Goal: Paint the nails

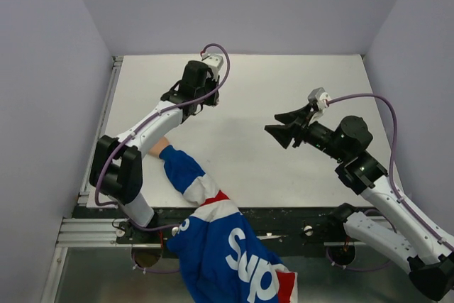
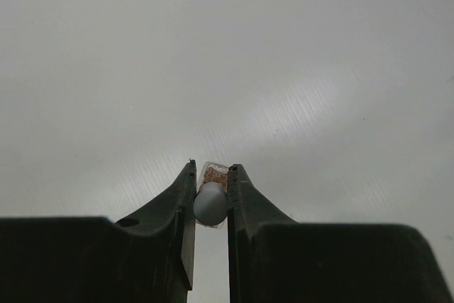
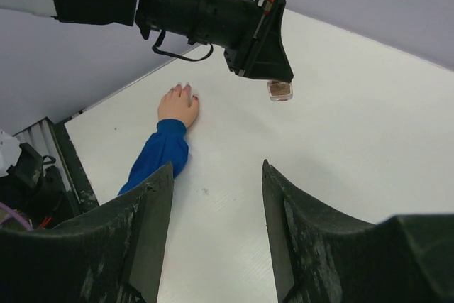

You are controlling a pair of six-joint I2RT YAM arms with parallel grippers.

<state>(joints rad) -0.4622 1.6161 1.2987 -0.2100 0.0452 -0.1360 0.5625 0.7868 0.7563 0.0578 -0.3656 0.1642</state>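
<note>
Two-arm view, polish preparation: I am clenching my left claw (image 2: 211,175) on the capped end of the polish bottle (image 3: 279,91), holding it in the air above the far left of the tabletop (image 1: 241,161). My right claw (image 3: 216,167) is waiting released and empty at the right. The hand (image 3: 179,104) is lying flat at the near left, its nails (image 3: 186,90) well apart from the bottle. Uncapping seems next, which calls for my right claw gripping the glass body.

Robot lab test cell. Plain lavender-grey panel walls (image 1: 42,69) box in white tabletop (image 1: 241,168); slotted aluminium frame rail (image 1: 85,232) along near edge; two white-and-black robot arms (image 1: 152,120) with purple cables bolted there.
</note>
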